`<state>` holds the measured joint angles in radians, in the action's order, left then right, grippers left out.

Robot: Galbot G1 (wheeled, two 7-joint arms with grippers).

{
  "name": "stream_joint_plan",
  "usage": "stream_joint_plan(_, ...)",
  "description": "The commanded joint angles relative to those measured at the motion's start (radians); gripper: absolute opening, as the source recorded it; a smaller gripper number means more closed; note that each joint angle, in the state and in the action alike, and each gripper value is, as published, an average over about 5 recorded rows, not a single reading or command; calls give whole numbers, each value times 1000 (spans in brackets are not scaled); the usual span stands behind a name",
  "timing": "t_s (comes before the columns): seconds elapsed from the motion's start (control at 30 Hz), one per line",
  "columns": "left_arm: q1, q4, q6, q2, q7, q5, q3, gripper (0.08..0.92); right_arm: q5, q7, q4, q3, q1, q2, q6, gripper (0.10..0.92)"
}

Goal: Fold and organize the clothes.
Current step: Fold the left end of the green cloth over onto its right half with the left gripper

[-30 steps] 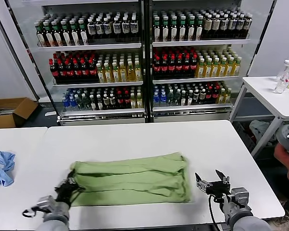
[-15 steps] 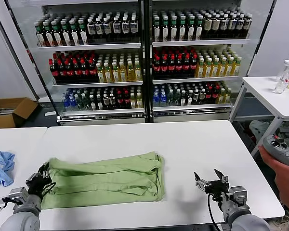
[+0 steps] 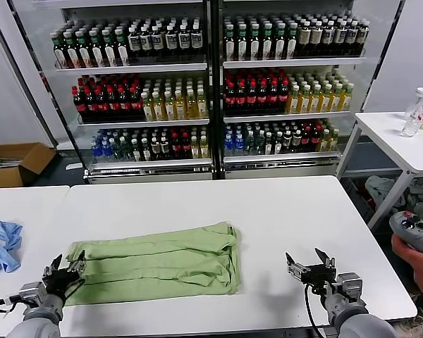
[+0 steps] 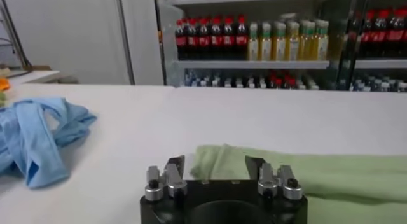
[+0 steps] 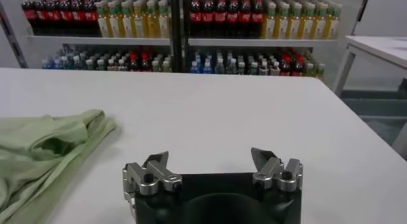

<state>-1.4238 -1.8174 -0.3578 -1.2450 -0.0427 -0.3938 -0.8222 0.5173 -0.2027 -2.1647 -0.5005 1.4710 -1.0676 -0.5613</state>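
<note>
A light green polo shirt (image 3: pixel 155 263) lies folded into a long, flat band on the white desk (image 3: pixel 282 211), stretched across the near-left part of the surface with soft creases running along its length. The left tool (image 3: pixel 65 269) sits low at the shirt's left end, its fingers spread apart and holding nothing; from the left wrist view the green fabric (image 4: pixel 305 181) lies just ahead of the left tool (image 4: pixel 215 168), with no cloth between the fingers. The right tool (image 3: pixel 309 263) rests over bare desk to the right of the shirt, apart from it, fingers likewise spread wide with nothing in them. In the right wrist view the shirt's right end (image 5: pixel 44 146) shows off to one side of the right tool (image 5: pixel 210 163). A crumpled light blue garment (image 3: pixel 1 244) lies on the adjoining desk at far left, apart from the shirt. Behind the desk stand glass-fronted coolers (image 3: pixel 211 84) stocked with rows of bottles.
</note>
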Motion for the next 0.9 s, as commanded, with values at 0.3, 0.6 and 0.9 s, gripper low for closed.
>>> stream_joint_plan(0.3,2,62,-18,-36,-13,-18,42,547,3,0,-5,-11,3,5,-1,823)
stream_joint_plan(0.6,5,108,15,-26,-32,-40,7,287,9,-2,-5,-12,-5,12,-2,823)
stream_joint_plan(0.9,36,146,67,16,2,-145,-87,92,18,-3,-2,-12,-16,20,-1,823)
